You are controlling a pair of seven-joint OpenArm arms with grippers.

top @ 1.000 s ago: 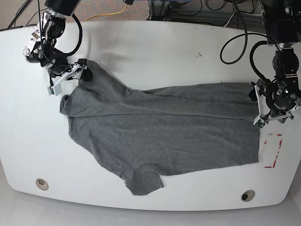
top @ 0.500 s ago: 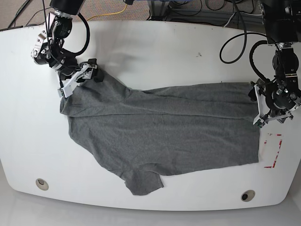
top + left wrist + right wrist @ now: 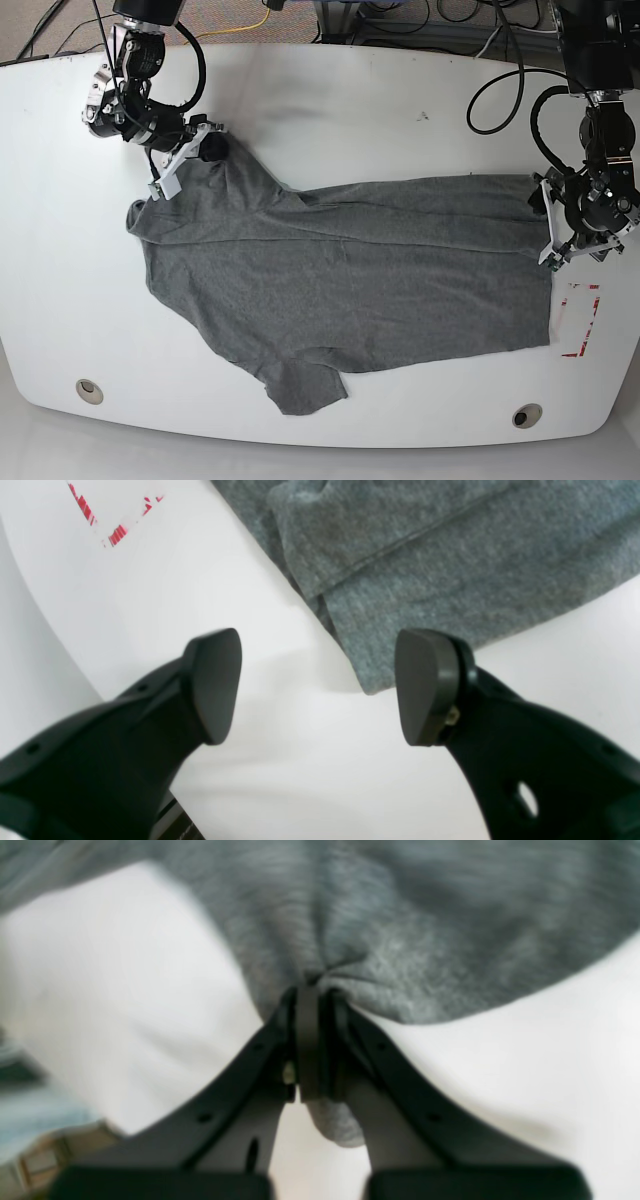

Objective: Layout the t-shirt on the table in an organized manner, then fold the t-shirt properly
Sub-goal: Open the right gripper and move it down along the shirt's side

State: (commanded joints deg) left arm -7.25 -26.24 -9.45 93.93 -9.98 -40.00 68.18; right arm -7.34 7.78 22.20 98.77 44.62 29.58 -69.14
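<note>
The dark grey t-shirt lies spread across the white table, its hem at the right and one sleeve at the bottom. My right gripper is shut on a bunched fold of the t-shirt at its upper left and lifts it. My left gripper is open just off the upper right hem corner; in the left wrist view its fingers straddle bare table beside the t-shirt's corner.
A red tape rectangle lies right of the hem and shows in the left wrist view. Two grommet holes sit near the front edge. Cables lie beyond the table's far edge.
My right gripper has moved right and slightly away, dragging the t-shirt's upper left part with it. The left arm has not moved.
</note>
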